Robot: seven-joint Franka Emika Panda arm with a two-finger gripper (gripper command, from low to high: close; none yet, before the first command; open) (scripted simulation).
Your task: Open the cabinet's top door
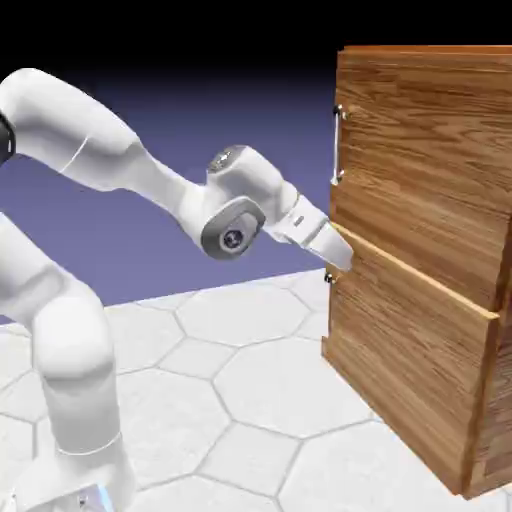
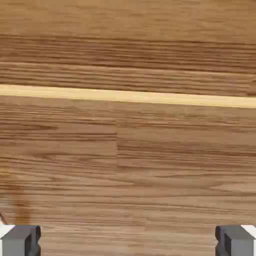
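Note:
The cabinet (image 1: 430,330) of brown wood-grain planks stands at the exterior view's right. Its top door (image 1: 430,170) carries a slim vertical silver bar handle (image 1: 337,145) near its left edge. My gripper (image 1: 341,259) points at the cabinet front, well below that handle, at the pale seam (image 1: 420,285) where the top door meets the lower panel. In the hand view, wood grain fills the picture, crossed by a pale strip (image 2: 128,96). The two grey fingertips (image 2: 21,241) sit wide apart at the bottom corners with nothing between them, so the gripper (image 2: 128,243) is open.
A small knob (image 1: 329,277) on the lower panel (image 1: 400,380) sits just under my gripper. The cabinet stands on a white floor of octagonal and small square tiles (image 1: 250,380). My arm's elbow (image 1: 232,225) hangs left of the cabinet.

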